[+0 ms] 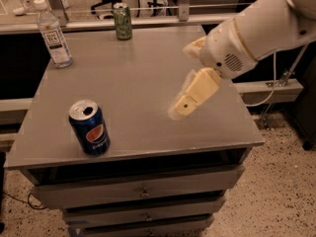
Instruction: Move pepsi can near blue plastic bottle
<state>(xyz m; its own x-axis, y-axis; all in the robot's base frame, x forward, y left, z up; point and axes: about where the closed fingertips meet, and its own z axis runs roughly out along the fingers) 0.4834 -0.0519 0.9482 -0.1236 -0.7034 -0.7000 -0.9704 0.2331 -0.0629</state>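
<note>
1. The pepsi can [90,128] stands upright near the front left edge of the gray table [143,68]. Its top is open.
2. The blue plastic bottle [53,34] stands at the back left corner, well apart from the can.
3. A green can [122,21] stands at the back edge, to the right of the bottle. It is not part of the job.
4. The gripper [181,105] hangs over the right half of the table and points down toward the left. It is far from the pepsi can and holds nothing. It is spread open.
5. The big white arm [256,31] reaches in from the right.
6. I think this is the reaching step, and the can has not been touched yet.
7. Next, the gripper needs to go left and toward the front, then drop around the can's sides. It should go gently, because a bump could tip the open can.
</note>
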